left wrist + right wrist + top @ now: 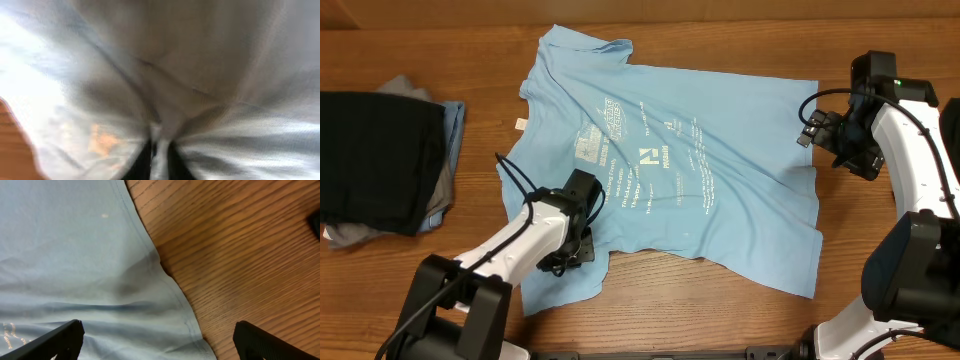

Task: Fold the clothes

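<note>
The left gripper (578, 240) is seen clenched on the sky-blue T-shirt (690, 170), with a pinch of the soft cotton caught between its dark fingers (142, 162). From that pinch, creases are fanned outward through the cloth, which fills the left wrist view in a blur. The shirt is spread wide and mostly flat on the wooden table (720, 320), with pale print and lettering shown across its upper face. The part lying under this gripper is close to one of its edges. The right gripper (812, 128) is held wide apart, grasping nothing, over the shirt's opposite edge. Between its black fingers (50, 342), a stitched, curving hem is shown meeting grained wood. Well apart from the left gripper and clear of the shirt, a pile of clothes (380, 160) is stacked, black over grey and blue.
</note>
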